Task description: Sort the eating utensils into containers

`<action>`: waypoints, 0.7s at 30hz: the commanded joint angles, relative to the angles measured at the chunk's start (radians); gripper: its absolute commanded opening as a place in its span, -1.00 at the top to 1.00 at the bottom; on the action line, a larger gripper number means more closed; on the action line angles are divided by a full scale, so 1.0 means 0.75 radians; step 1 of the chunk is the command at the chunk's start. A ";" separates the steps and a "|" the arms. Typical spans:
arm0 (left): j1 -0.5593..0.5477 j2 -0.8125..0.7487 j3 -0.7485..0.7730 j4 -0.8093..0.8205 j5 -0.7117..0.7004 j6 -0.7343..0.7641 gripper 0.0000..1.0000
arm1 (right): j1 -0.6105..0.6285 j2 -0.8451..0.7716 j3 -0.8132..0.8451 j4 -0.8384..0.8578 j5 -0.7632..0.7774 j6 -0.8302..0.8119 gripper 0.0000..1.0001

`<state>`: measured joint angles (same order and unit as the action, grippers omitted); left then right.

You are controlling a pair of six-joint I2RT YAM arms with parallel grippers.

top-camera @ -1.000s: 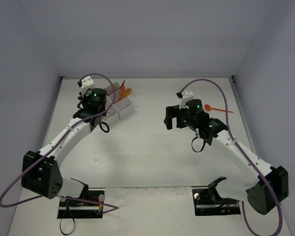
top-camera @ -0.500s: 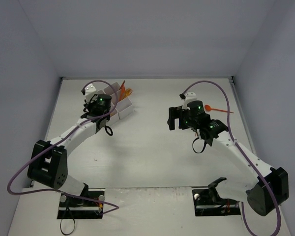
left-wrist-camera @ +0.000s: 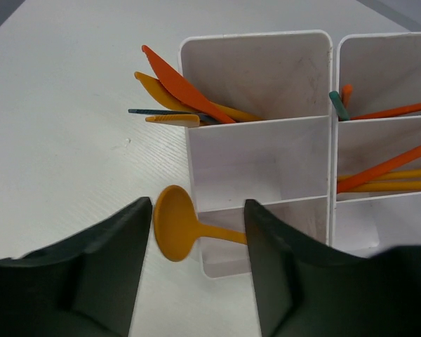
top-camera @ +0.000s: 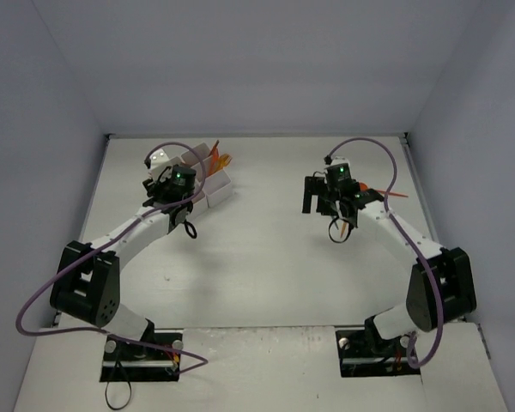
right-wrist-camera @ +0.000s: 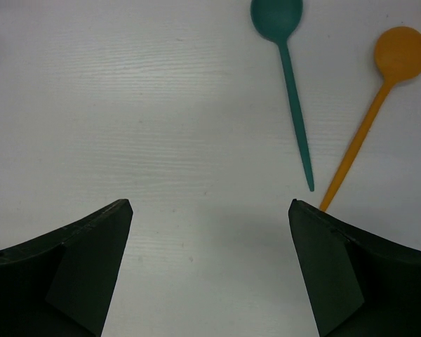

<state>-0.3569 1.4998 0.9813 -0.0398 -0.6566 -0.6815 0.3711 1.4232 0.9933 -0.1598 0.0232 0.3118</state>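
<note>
The white tray of containers (left-wrist-camera: 261, 152) fills the left wrist view, with my left gripper (left-wrist-camera: 198, 210) just in front of its near left corner. The jaws stand apart. An orange spoon (left-wrist-camera: 174, 232) lies between them untouched, its bowl sticking out past the tray's left wall and its handle running into the near compartment. Orange and yellow knives (left-wrist-camera: 186, 90) lean out of the far left compartment, and more orange utensils (left-wrist-camera: 386, 168) lie in the right ones. My right gripper (right-wrist-camera: 210, 207) hangs wide open over bare table. A teal spoon (right-wrist-camera: 289, 77) and an orange spoon (right-wrist-camera: 379, 105) lie ahead to its right.
In the top view the tray (top-camera: 215, 187) sits at the far left of the table, near the back wall, partly under the left arm (top-camera: 137, 227). The right arm (top-camera: 386, 236) stretches to the far right, and purple cables loop over both wrists.
My left gripper has gone from shut to open and let go of the orange spoon at the tray. The right arm has stretched farther back and right, toward the two spoons.
</note>
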 commanded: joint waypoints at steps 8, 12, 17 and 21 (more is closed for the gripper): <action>-0.009 -0.132 0.025 -0.055 0.085 0.024 -0.41 | -0.154 0.290 0.257 0.029 0.138 0.097 -0.83; -0.011 -0.197 0.036 -0.104 0.126 0.053 -0.51 | -0.172 0.417 0.314 0.030 0.164 0.070 -0.83; -0.018 -0.267 0.075 -0.200 0.190 0.069 -0.53 | -0.182 0.575 0.398 0.033 0.151 0.003 -0.80; -0.041 -0.387 0.132 -0.291 0.295 0.154 -0.53 | -0.197 0.691 0.461 0.037 0.085 -0.062 -0.62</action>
<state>-0.3677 1.3093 0.9905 -0.2043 -0.5124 -0.6333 0.2344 1.9079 1.2711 -0.1466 0.1059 0.3200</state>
